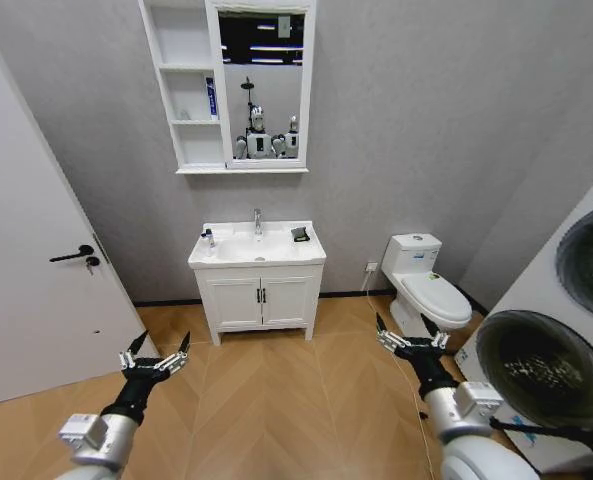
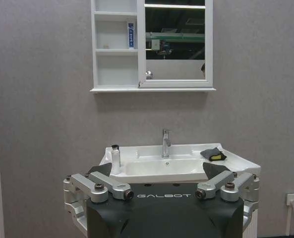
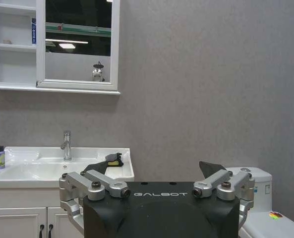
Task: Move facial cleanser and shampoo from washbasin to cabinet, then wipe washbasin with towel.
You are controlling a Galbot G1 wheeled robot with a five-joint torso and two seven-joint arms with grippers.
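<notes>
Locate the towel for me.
In the head view, the towel lies on the washbasin's right rear corner, right of the tap.

White toilet (image 1: 428, 285) stood right of the 2-door vanity cupboard (image 1: 260, 298), lid down, against the grey wall (image 1: 426, 120). White door (image 1: 31, 270) with black lever handle (image 1: 73, 255) at far left. 2 washing machine drums (image 1: 566, 340) at right edge. Herringbone wood floor (image 1: 276, 400). Wall socket (image 2: 292, 199) low on the wall.
</notes>
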